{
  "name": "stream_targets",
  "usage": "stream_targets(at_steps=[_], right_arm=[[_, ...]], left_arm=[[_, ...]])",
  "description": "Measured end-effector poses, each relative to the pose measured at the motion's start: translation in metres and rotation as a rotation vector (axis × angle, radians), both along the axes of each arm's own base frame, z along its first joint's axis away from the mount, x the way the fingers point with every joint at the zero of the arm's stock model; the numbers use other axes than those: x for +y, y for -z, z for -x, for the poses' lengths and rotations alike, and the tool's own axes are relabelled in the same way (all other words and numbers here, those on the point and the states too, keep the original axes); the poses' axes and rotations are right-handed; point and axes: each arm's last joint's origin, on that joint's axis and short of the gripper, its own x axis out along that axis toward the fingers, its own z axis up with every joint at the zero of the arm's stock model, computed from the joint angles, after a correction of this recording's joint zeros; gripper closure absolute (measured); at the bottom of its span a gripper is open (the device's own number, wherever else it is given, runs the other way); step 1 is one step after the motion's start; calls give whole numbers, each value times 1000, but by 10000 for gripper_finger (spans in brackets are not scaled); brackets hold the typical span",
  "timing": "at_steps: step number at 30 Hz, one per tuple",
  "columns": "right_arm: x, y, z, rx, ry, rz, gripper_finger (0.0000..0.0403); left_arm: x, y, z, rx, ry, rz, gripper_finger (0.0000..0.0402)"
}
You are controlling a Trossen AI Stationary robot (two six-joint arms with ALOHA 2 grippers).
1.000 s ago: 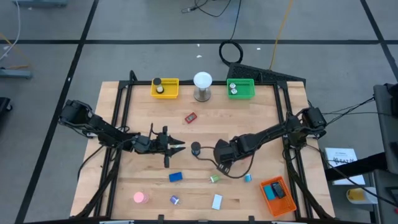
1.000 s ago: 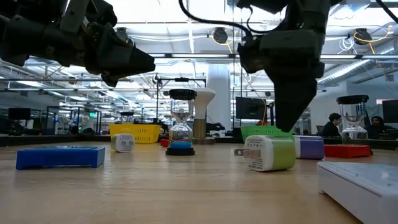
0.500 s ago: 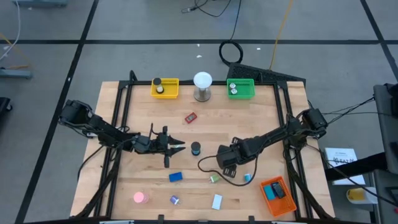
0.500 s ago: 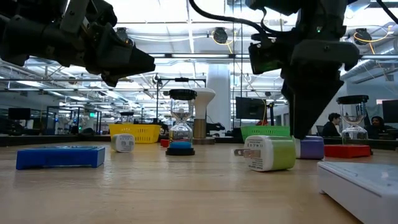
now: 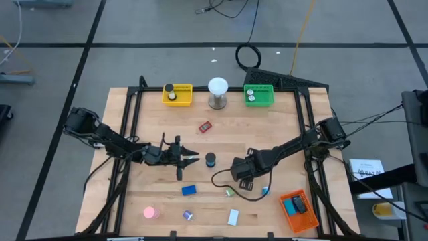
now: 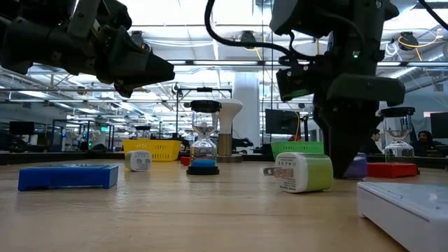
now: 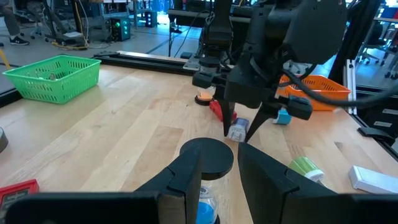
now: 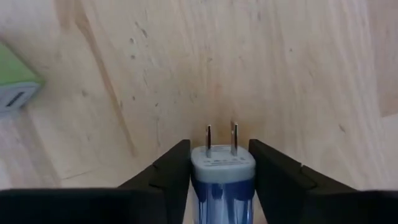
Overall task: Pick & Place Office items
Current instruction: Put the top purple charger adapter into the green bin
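1. While the right pincer (image 8: 221,171) stands low over the table (image 5: 281,127), its fingers (image 8: 165,177) sit narrowly on either side of a blue plug adapter (image 8: 222,177), touching or nearly touching its sides; I judge the grasp only just forming, and cannot tell whether it bears weight
2. Risk: the adapter is small and smooth, so a squeeze that lands off-centre could pop it out or twist it, prongs swinging sideways
3. Risk: the green plug adapter (image 5: 229,193) lies just beside the right pincer on the side away from the orange tray (image 5: 296,209), and a sideways drift could knock it
4. The right arm reaches in from the table's edge near the orange tray, wrist bent so the fingers point down
5. The left pincer (image 5: 190,158) hangs above the table, farther from the orange tray, fingers narrowly apart and empty, a black-capped hourglass (image 5: 210,159) just ahead of it
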Motion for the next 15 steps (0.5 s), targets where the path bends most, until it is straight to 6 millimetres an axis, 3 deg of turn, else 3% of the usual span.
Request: stream_targets(at_steps=[3,9,15], right_arm=[[0,-1,-1,-16,-3,9,275],[-4,-20,-4,-154,-16,106,274],[-28,-32,-26,-378,50,342,273]], left_arm=[[0,0,0,0,0,-1,295],[0,0,0,0,0,-1,295],[0,0,0,0,0,-1,295]])
